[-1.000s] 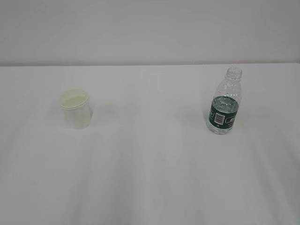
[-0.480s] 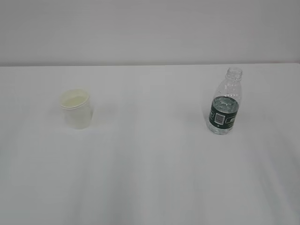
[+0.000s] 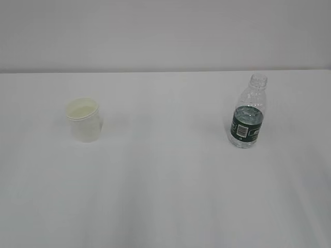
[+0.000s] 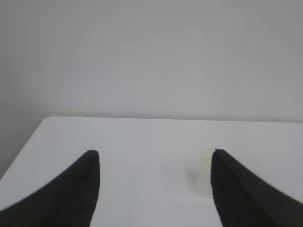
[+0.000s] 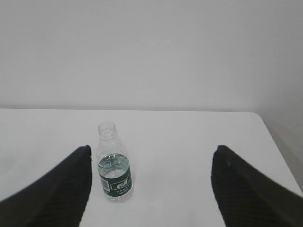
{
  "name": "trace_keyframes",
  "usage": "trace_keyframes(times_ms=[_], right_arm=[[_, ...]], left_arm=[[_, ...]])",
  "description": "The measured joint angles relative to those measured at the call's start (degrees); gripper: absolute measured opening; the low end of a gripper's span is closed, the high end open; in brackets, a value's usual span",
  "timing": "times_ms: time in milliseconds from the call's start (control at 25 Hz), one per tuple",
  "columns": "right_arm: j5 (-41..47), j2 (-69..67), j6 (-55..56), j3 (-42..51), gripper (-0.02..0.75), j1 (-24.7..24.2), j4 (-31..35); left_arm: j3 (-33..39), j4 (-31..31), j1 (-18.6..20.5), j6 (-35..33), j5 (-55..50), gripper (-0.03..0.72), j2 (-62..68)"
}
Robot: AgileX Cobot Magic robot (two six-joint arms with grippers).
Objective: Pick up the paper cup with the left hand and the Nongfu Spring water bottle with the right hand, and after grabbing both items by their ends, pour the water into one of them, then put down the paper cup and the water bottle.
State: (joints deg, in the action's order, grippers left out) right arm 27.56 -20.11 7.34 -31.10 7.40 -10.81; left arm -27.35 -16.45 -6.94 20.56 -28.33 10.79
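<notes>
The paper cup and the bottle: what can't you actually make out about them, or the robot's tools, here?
- Paper cup: in the left wrist view the left tool's right finger covers part of it, and it is blurred.
- Water bottle: label print too small to read.
- Both tools: absent from the exterior view; the right tool shows fingertips only, cut off by the lower edge.

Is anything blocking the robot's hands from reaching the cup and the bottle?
Nothing visible. Only bare white table lies ahead of the open left hand toward the paper cup, and ahead of the open right hand toward the water bottle.
</notes>
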Motion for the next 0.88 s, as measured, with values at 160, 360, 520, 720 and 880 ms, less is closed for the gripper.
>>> trace_keyframes(times_ms=[160, 360, 520, 720, 880], right_arm=[[0.3, 0.0, 0.0, 0.0, 0.588, 0.0, 1.3], [1.5, 0.0, -0.7, -1.1, 0.588, 0.0, 2.5], [3.0, 0.0, -2.7, -2.9, 0.588, 0.0, 3.2], [5.0, 0.1, -3.5, -3.2, 0.587, 0.0, 5.2], [5.9, 1.0, -3.6, -3.2, 0.588, 0.0, 6.3]], left_arm=[[-2.7, 1.2, 0.0, -4.4, -2.0, 0.524, 0.0], [-3.5, 3.3, 0.0, -5.6, -4.5, 0.524, -0.1], [-3.5, 6.1, 0.0, -6.8, -5.7, 0.524, -0.1], [-3.8, 8.4, 0.0, -7.7, -6.7, 0.524, -0.2], [-6.0, 9.2, 0.0, -11.1, -10.0, 0.524, -0.2]])
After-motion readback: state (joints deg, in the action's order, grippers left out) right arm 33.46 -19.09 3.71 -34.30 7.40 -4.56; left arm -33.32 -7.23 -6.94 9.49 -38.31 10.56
